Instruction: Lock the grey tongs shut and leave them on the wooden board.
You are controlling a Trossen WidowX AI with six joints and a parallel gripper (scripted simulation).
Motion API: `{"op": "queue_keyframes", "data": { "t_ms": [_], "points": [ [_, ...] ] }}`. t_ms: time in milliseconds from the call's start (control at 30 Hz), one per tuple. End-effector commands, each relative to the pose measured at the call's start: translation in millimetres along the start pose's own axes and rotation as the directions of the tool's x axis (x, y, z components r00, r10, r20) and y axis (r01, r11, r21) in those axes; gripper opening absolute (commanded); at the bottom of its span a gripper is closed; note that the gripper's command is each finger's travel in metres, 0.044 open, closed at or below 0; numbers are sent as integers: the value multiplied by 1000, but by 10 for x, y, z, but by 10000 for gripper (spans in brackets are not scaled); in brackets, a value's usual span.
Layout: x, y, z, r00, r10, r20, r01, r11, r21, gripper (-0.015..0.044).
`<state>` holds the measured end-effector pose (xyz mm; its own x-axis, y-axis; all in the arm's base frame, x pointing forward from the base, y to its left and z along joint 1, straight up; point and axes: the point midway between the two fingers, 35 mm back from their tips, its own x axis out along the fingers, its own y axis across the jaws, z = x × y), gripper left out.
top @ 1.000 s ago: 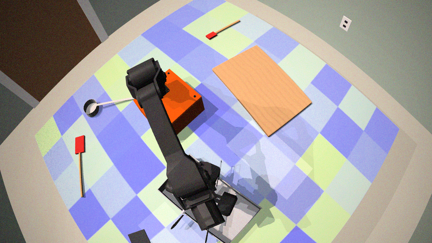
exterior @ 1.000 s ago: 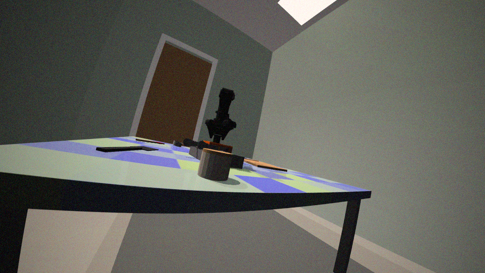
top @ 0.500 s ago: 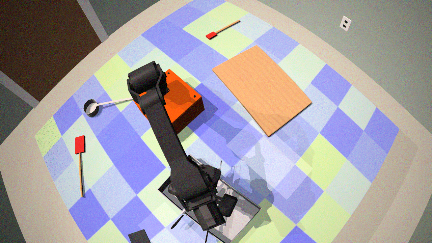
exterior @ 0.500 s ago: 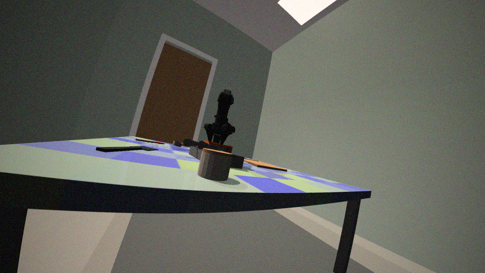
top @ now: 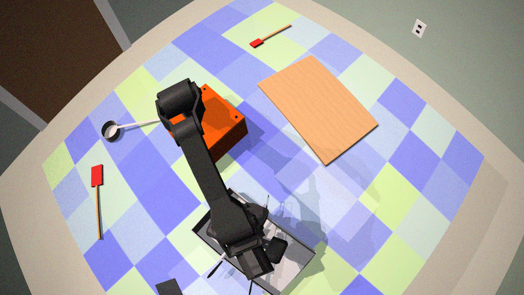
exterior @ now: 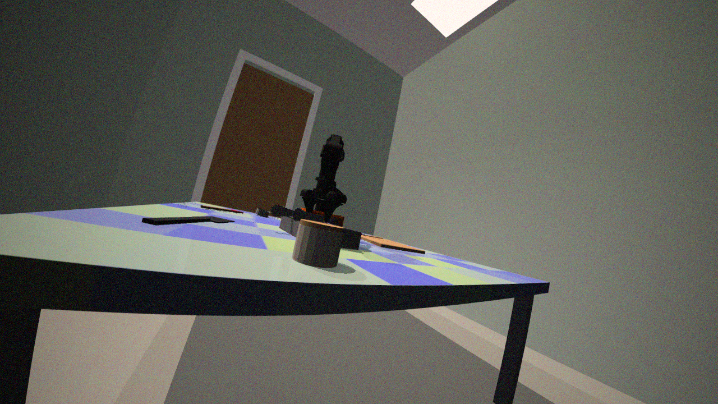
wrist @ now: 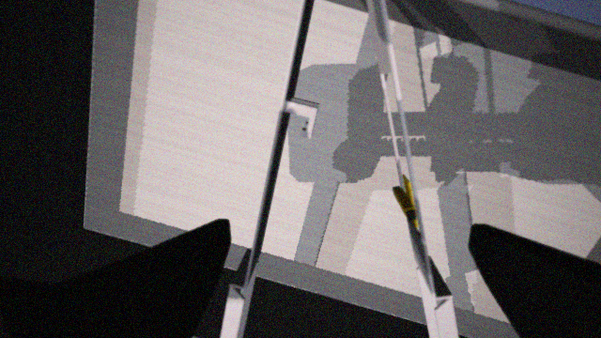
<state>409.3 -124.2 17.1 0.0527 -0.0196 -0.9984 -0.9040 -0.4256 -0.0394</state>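
Note:
The grey tongs (wrist: pixel 269 188) lie open across the roasting tin (wrist: pixel 211 117), their two thin arms spreading toward the bottom of the wrist view. One arm carries a small yellow mark (wrist: pixel 406 199). My gripper (wrist: pixel 346 232) is open and low over the tin, with one dark finger outside each tong arm and touching neither. In the overhead view my arm covers most of the tin (top: pixel 289 256); both tong tips show past its near rim. The wooden board (top: pixel 317 108) lies empty further back on the right.
The orange arm base (top: pixel 220 121) stands in the middle. A steel ladle (top: pixel 109 130) and a red spatula (top: pixel 97 198) lie at the left, and another spatula (top: pixel 269 36) at the back. A brown cylinder (exterior: pixel 317 242) and a flat black thing (exterior: pixel 185 219) are near the table's front edge.

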Motion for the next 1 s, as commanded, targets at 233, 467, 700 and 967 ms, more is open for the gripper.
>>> {"op": "queue_keyframes", "data": {
  "t_ms": [233, 467, 700, 967],
  "points": [
    [223, 24, 24, 1000, 5, 8, -5, 1000, -4, 440],
    [336, 36, 33, 1000, 5, 8, -5, 1000, -4, 440],
    [376, 41, 37, 1000, 5, 8, -5, 1000, -4, 440],
    [336, 31, 24, 1000, 3, 3, -3, 1000, 0, 328]
  ]
}}
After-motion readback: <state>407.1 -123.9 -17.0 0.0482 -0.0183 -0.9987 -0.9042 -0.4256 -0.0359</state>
